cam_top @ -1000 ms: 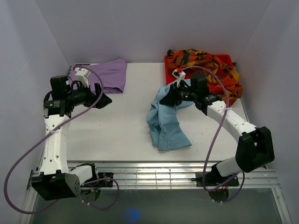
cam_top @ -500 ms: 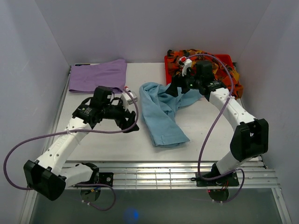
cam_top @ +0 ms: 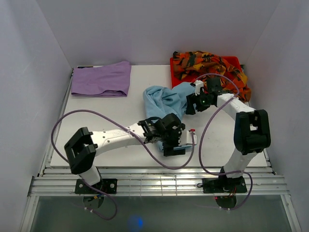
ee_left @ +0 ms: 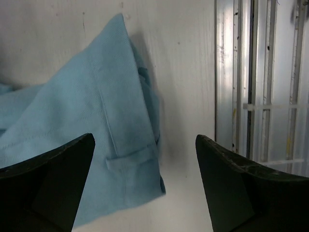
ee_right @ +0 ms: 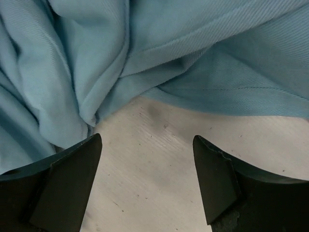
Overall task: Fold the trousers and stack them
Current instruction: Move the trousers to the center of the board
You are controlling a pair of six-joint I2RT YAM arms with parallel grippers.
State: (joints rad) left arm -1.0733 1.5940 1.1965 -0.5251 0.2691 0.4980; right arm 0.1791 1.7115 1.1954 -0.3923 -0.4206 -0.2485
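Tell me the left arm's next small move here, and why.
Probably lower the left gripper and close its fingers on the light blue trousers' near corner: the fingers stand open over that edge, nothing is held, and the pair lies crumpled, unfolded.

I have the top cam high behind the near edge facing down on the table (cam_top: 120,106), both wrist cams close on the same light blue trousers (cam_top: 160,99).

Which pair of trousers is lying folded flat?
The lilac pair, far left; the light blue pair is crumpled mid-table, the patterned pair heaped on the red bin.
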